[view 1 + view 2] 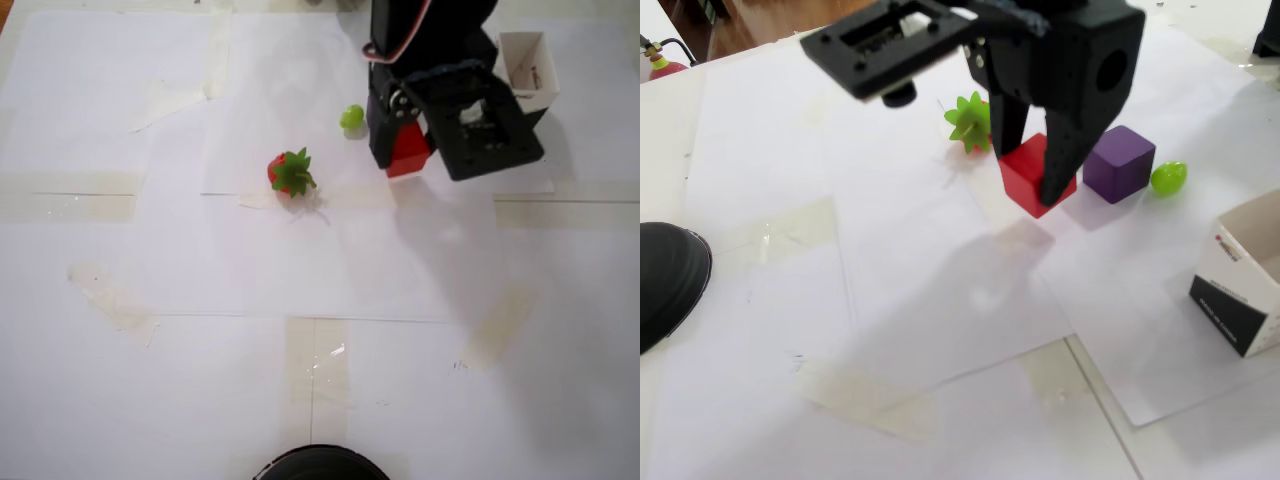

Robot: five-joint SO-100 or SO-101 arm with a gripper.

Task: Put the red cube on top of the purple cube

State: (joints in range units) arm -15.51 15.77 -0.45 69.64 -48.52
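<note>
The black tool [1038, 172] is clamped on the red cube [1034, 173], one finger on each side, and holds it clear of the paper-covered worktop [940, 330]; in the fixed view the cube's shadow falls on the paper below and apart from it; the cube hangs tilted, one corner lowest, its faces turned at an angle to the paper's edges; being a cube it shows no long axis. The purple cube [1119, 163] sits flat on the worktop just to the right of the red one in the fixed view, near but not touching it, with a small green egg-shaped piece [1168, 177] just beyond.

The fixed view shows the purple cube whole; the overhead view hides it under the arm, and there only the lower part of the red cube [407, 155] shows beneath the tool [403, 150]. The overhead view does set out the wider layout: the strawberry [290, 171] well to the left, the green piece [351, 117] beside the arm, the black-and-white paper box [525, 75] at the right; a dark round object [668, 280] lies at the fixed view's left edge.
</note>
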